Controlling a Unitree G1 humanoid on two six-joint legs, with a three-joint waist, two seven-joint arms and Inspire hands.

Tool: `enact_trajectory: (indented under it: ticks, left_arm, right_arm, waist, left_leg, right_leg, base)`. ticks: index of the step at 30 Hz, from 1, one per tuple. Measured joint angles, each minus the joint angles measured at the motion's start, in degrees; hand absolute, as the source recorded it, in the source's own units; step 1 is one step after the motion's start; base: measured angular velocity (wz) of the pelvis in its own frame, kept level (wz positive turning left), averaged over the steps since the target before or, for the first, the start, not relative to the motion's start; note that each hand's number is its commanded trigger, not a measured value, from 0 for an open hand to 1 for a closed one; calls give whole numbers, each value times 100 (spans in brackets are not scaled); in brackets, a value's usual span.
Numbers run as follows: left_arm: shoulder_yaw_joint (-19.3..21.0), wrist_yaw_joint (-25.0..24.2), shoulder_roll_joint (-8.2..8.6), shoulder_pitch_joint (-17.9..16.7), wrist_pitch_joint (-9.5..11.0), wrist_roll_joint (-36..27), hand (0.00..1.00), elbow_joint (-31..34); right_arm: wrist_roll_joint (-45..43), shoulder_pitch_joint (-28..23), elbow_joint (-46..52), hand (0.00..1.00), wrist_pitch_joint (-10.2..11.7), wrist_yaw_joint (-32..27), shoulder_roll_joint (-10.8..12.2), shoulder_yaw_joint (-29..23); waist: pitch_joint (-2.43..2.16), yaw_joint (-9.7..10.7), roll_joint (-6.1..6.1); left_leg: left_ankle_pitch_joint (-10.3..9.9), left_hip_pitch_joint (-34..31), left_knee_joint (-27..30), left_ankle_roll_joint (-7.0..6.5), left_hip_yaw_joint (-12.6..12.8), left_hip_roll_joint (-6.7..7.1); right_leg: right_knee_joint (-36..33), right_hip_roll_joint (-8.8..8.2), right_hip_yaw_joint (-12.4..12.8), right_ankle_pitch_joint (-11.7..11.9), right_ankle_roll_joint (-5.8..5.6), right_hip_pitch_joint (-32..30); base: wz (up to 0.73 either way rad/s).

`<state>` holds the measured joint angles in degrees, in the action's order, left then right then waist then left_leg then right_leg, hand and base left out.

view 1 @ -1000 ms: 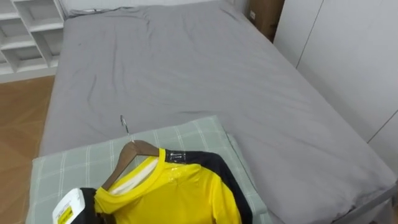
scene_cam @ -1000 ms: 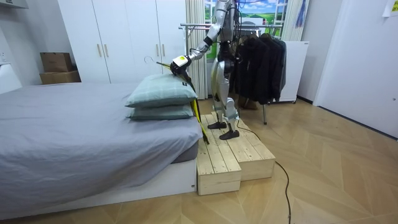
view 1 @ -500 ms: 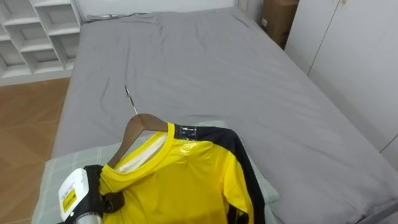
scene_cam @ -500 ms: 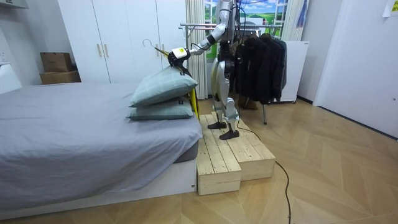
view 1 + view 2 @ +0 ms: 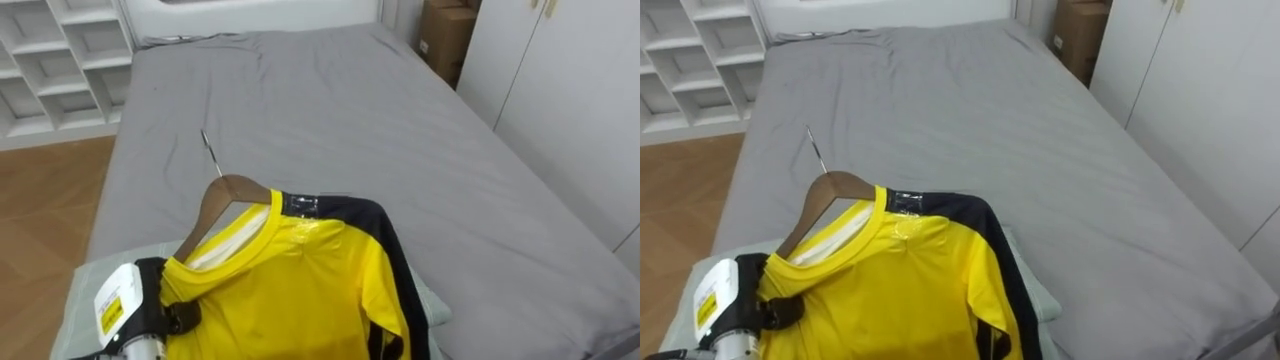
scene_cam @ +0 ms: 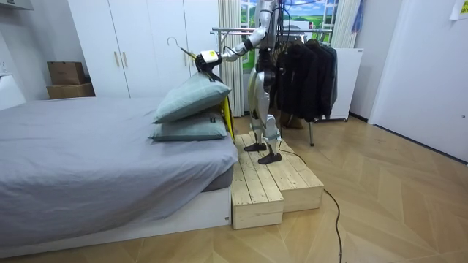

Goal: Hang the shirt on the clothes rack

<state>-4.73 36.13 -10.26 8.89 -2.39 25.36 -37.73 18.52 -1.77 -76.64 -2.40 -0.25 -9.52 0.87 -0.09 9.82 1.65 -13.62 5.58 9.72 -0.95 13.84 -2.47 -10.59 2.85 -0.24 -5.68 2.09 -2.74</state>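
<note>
The left hand, fingers curled tight round the shoulder end of the wooden hanger through the yellow shirt, holds it above the pillows, its hook pointing clear beyond the fingers, probably so it can catch the clothes rail.

Eyes overlook bed; room view afar.

No text, number or sign legible anywhere. White-and-yellow tag on the back of the left hand carries dark print, too small to read. Same for the pale sticker on the cardboard box.
</note>
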Motion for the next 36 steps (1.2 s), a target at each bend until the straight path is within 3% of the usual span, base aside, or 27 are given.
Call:
enact_trajectory:
  ticks: [6,10,13,16,22,24,30,36]
  left_arm:
    - [-4,103,-5,-8,16,-13,100,19]
    - [-4,100,-16,-48,16,-13,100,92]
    - [-15,101,-121,-51,16,-11,100,176]
    - [-89,103,-227,-54,17,-16,100,240]
    - [-120,129,-309,-56,18,64,100,620]
    - [-247,128,-445,-131,14,57,100,881]
    - [-332,123,-441,-367,14,111,100,1302]
    - [-346,81,-420,-387,9,121,100,1407]
  right_arm:
    - [-391,-10,-15,0,-7,-299,-60,-4]
    - [-1293,10,16,0,-16,-604,-152,-174]
    - [-2340,103,200,0,-14,-1177,-237,-280]
    - [-2858,265,326,0,-14,-1548,-302,-392]
    - [-3894,411,1474,0,-3,-2657,-350,-682]
    - [-4267,369,2079,0,18,-2999,-350,-682]
    - [-5216,99,3930,0,137,-3512,-347,-658]
    - [-6124,106,4785,0,223,-3712,-320,-651]
  waist:
    - [17,92,35]
    - [24,78,19]
    - [45,76,-56]
    - [42,64,-124]
    - [23,-130,-217]
    - [24,-182,-222]
    - [27,-261,-232]
    - [39,-343,-275]
  left_leg:
    - [3,103,-21,5,9,2]
    - [3,98,-40,5,14,10]
    - [3,92,-31,5,15,11]
    - [3,88,-25,5,37,7]
    - [3,3,-9,5,64,2]
    - [4,7,-9,6,62,-12]
    - [4,92,-13,7,25,-25]
    - [4,98,-28,7,10,-7]
  right_leg:
    - [-2,9,25,-15,8,42]
    - [-28,9,46,-20,3,58]
    - [-31,10,43,-20,3,44]
    - [-37,16,52,-20,3,24]
    - [-59,22,72,-18,6,-62]
    - [-18,32,72,-15,10,-36]
    - [-14,29,8,-14,12,34]
    - [-1,23,-162,-14,12,25]
  base:
    - [-1]
    - [0]
    - [0]
    - [-1]
    - [-2]
    - [0]
    - [-5]
    - [-2]
